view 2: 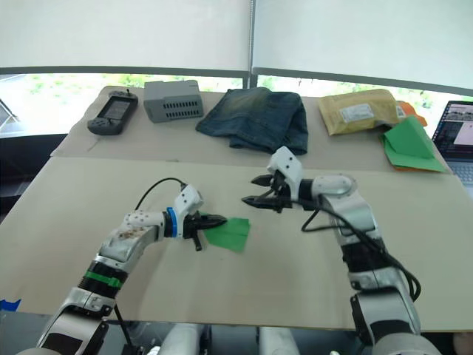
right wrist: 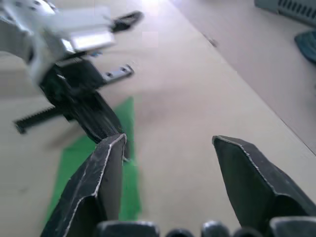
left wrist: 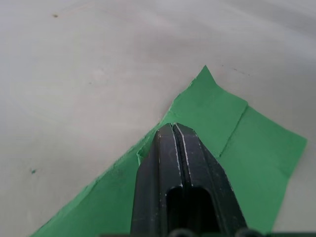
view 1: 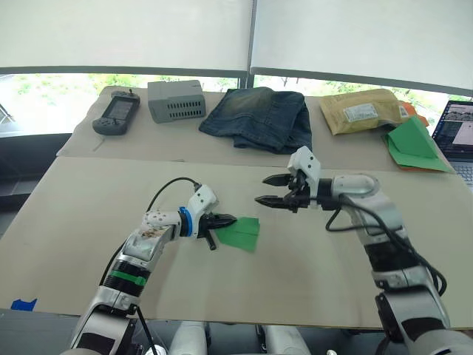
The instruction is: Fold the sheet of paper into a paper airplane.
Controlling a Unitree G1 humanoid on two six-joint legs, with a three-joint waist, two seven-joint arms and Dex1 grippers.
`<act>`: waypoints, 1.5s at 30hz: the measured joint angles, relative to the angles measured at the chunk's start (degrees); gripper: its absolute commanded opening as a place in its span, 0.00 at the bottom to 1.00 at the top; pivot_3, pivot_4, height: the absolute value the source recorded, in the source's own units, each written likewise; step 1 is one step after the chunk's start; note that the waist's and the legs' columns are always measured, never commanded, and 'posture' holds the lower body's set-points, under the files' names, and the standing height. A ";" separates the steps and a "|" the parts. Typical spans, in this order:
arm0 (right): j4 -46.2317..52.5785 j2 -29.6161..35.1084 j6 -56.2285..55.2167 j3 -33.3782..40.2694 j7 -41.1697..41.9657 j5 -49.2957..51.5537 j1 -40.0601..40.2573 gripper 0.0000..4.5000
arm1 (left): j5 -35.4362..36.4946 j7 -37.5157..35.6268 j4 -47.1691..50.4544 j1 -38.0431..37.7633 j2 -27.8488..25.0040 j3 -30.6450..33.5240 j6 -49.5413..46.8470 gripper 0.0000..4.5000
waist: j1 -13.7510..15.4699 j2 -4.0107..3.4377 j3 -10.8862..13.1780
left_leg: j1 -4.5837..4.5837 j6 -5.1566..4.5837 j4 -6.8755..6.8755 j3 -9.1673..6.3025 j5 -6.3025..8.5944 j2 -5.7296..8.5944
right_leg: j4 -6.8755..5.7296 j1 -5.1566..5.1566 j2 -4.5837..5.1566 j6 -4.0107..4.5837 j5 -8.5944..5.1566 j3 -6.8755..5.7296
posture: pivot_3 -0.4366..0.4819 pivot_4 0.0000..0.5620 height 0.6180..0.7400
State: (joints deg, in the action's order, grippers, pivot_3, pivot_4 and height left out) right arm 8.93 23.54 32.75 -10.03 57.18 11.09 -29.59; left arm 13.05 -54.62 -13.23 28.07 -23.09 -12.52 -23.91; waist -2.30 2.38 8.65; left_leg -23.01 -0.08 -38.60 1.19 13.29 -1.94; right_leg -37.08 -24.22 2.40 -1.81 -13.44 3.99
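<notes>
Sheet of paper (view 1: 242,233) lies centre-low in the left eye view, flat on the beige worktop (view 1: 89,200), already partly folded: a crease runs across it and 1 corner sticks up as a small point in the left wrist view. Not an airplane yet, so early-mid in the task by the look of it.

Left gripper (view 1: 224,220) sits at the paper's left edge, jaws closed. Left wrist view shows the 2 black fingers (left wrist: 168,163) pressed together over the green edge; looks like they pinch or pin the paper, but can't tell for sure if paper is actually between them.

Right gripper (view 1: 271,190) hovers upper right of the paper, apart from it, above the worktop, jaws part open, nothing held.

Step in hand, as a guess: left anchors the sheet while right comes in to take the free edge and fold over.

To do it well:
- keep left closed and low so the sheet doesn't slide
- right should approach low from the far-right corner, catch only 1 layer
- line up edges before pressing the crease
- thin paper, will buckle or tear if pulled against the left hold

Back of the worktop, top of frame: handheld controller (view 1: 116,115), grey box (view 1: 176,100), folded jeans (view 1: 262,117), padded envelope (view 1: 364,110), green paper stack (view 1: 415,146), laptop (view 1: 458,133) at far right. All well apart from the action.
</notes>
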 measured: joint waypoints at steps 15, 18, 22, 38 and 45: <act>5.69 -7.52 -1.55 -6.96 -22.70 -8.68 16.69 0.01 | -1.86 -2.91 -0.01 1.26 -1.97 -1.18 0.50 0.00 | -0.25 0.00 0.01 | -0.11 0.00 -0.04 0.03 0.00 -0.01 | 0.07 -0.09 0.01 -0.01 -0.01 0.02 | 0.48 0.27 0.95; 4.66 -9.74 -2.24 -7.49 -24.86 -8.77 16.69 0.01 | -2.24 -3.12 1.11 0.90 -2.10 -1.51 0.25 0.00 | -0.15 0.00 0.01 | -0.14 0.00 -0.03 0.02 0.00 0.00 | 0.08 -0.11 0.02 0.00 -0.02 0.02 | 0.48 0.27 0.95; 3.64 -9.82 -2.25 -8.11 -25.18 -8.79 16.69 0.01 | -2.25 -3.15 1.44 0.78 -2.14 -1.68 0.15 0.00 | -0.10 0.00 0.01 | -0.14 0.00 -0.03 0.03 0.00 0.01 | 0.15 -0.08 0.04 -0.01 -0.01 0.01 | 0.48 0.27 0.95; 7.36 -4.86 -4.52 -1.90 -25.70 -5.67 23.64 0.01 | -2.82 -3.40 1.28 0.87 -2.24 -2.20 1.14 0.00 | 0.15 0.01 0.01 | -0.10 0.00 -0.03 0.02 0.00 0.01 | 0.19 -0.01 0.04 -0.05 -0.03 0.00 | 0.48 0.27 0.95; 9.16 -3.37 -4.29 0.68 -25.33 -3.54 22.70 0.01 | -3.43 -3.62 1.17 0.90 -2.12 -2.08 1.63 0.00 | 0.18 0.01 0.01 | -0.13 0.00 -0.04 0.03 0.00 0.01 | 0.19 -0.03 0.04 -0.06 -0.02 0.01 | 0.48 0.27 0.95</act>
State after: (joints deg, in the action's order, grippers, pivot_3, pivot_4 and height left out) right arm 18.08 20.18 28.46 -9.35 31.85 7.55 -6.89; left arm 9.63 -58.24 -12.06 28.96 -25.21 -14.60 -22.28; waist -2.12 2.39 8.66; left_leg -23.14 -0.08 -38.64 1.22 13.29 -1.92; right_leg -36.89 -24.26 2.45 -1.87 -13.46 4.00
